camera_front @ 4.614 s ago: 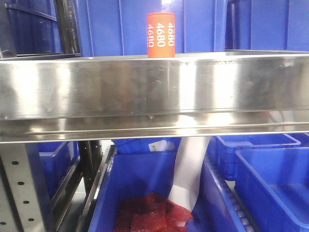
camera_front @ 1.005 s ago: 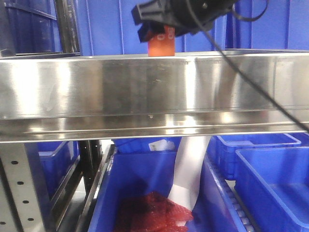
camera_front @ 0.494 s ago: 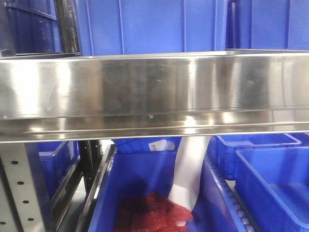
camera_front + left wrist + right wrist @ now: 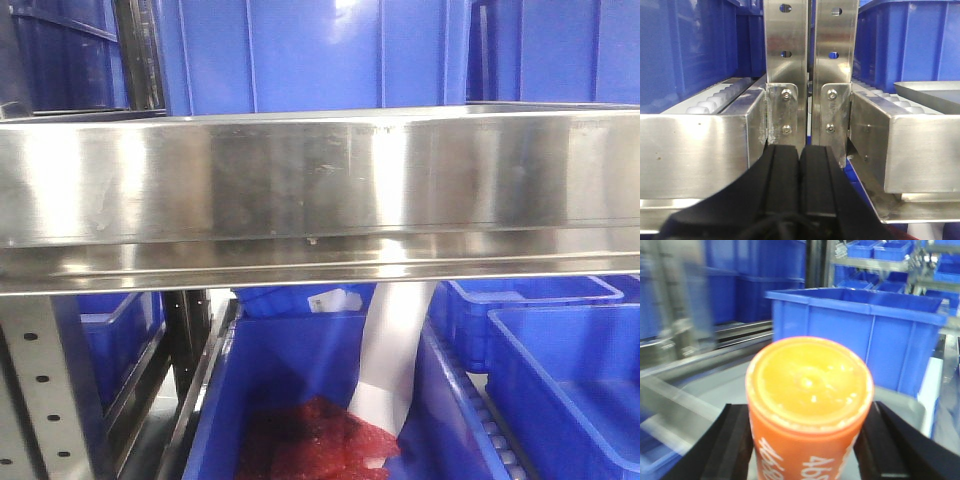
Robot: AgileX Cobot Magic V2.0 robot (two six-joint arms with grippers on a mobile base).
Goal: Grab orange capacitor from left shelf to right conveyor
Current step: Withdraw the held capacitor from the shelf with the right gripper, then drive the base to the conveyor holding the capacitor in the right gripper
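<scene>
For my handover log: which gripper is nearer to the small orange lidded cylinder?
Right. The right gripper clamps the small orange lidded cylinder; the left gripper, shut, faces perforated steel uprights with no cylinder in view.

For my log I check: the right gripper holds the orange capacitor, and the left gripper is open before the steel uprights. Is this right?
Not fully. The left gripper is shut, jaws pressed together before the steel uprights; the left wrist view shows it. The right gripper does hold the orange capacitor.
</scene>
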